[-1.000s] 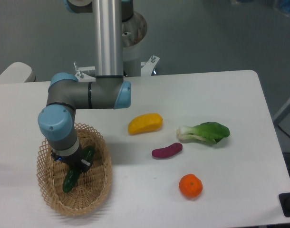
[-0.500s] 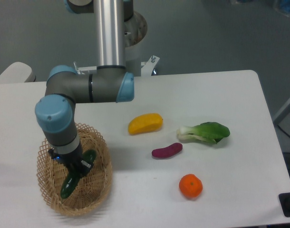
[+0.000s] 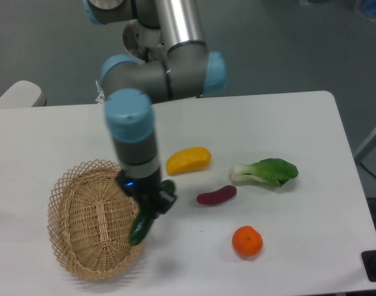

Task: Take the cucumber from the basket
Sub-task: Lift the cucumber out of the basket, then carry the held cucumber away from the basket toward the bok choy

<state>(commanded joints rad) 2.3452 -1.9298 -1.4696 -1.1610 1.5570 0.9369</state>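
Holding the cucumber [image 3: 143, 220] tight in my end effector [image 3: 152, 206], just over the basket [image 3: 95, 219] rim, I should lift slowly so it doesn't slip or swing.

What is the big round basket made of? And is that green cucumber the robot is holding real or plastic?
The basket looks like woven wicker: light tan strands crossing each other, with an open, loopy rim. The cucumber, held in the gripper, is dark green and smooth with a bit of shine. That could be a real skin or plastic; this view cannot settle it.
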